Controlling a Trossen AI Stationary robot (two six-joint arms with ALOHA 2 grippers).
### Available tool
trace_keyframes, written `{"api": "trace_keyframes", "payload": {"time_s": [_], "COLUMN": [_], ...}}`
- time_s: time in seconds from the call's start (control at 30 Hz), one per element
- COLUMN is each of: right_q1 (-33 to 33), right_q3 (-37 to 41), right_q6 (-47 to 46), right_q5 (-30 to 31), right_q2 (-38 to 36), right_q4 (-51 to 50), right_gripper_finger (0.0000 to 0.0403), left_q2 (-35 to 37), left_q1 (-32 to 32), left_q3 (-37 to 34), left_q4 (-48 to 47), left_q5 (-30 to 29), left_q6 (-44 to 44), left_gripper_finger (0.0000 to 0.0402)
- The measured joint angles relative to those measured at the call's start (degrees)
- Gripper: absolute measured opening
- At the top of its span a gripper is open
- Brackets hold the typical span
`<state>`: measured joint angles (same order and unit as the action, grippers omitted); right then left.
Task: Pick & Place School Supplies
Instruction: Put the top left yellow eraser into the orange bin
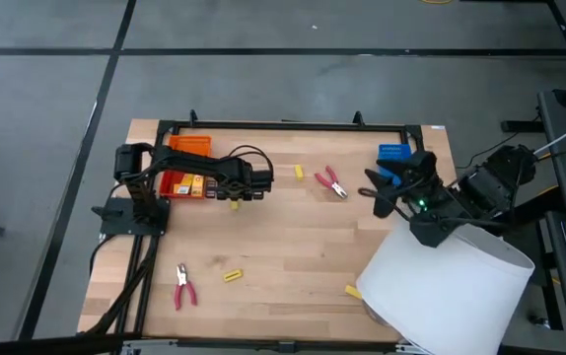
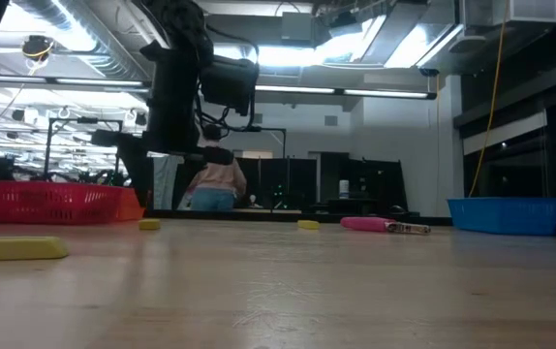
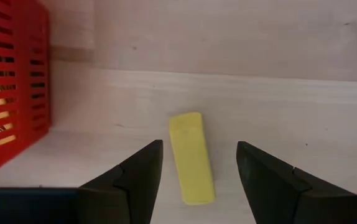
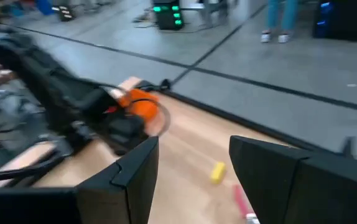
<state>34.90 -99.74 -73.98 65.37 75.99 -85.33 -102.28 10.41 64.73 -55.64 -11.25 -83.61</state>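
My left gripper (image 1: 236,197) is open and points down beside the red tray (image 1: 186,166). In the left wrist view its fingers (image 3: 198,146) stand on either side of a small yellow block (image 3: 191,165) that lies flat on the table, without touching it. Small yellow packs (image 1: 192,184) lie in the red tray. My right gripper (image 1: 380,197) is open and empty (image 4: 194,143), raised near the blue tray (image 1: 393,153). Other yellow blocks (image 1: 299,173) (image 1: 232,275) (image 1: 352,291) and two red-handled pliers (image 1: 332,182) (image 1: 182,286) lie on the table.
A big white cylinder (image 1: 451,286) covers the table's near right corner. The red tray's wall (image 3: 10,81) stands close beside my left gripper. A dark frame (image 1: 283,125) runs along the far edge. A person (image 2: 215,189) shows in the room beyond the table.
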Motion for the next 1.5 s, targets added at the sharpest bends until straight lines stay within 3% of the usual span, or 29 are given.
{"api": "trace_keyframes", "payload": {"time_s": [0.33,0.87,1.2,1.5], "right_q1": [-1.2,-1.2,-1.2,-0.3], "right_q3": [2.1,26.2,27.1,27.1], "right_q6": [-2.0,5.1,5.4,7.1], "right_q5": [1.4,-3.3,-3.5,-4.5], "right_q2": [-4.6,-22.0,-22.2,-22.0], "right_q4": [-2.8,18.9,19.7,23.3], "right_gripper_finger": [0.0202,0.0202,0.0202,0.0202], "left_q2": [0.0,0.0,0.0,0.1], "left_q1": [0.0,0.0,0.6,0.7], "left_q3": [-0.9,-3.5,-3.5,-4.3], "left_q4": [0.2,4.9,4.7,5.3], "left_q5": [-0.6,2.4,3.4,3.8], "left_q6": [0.0,-2.8,-5.6,-7.3], "left_gripper_finger": [0.0202,0.0198,0.0196,0.0154]}}
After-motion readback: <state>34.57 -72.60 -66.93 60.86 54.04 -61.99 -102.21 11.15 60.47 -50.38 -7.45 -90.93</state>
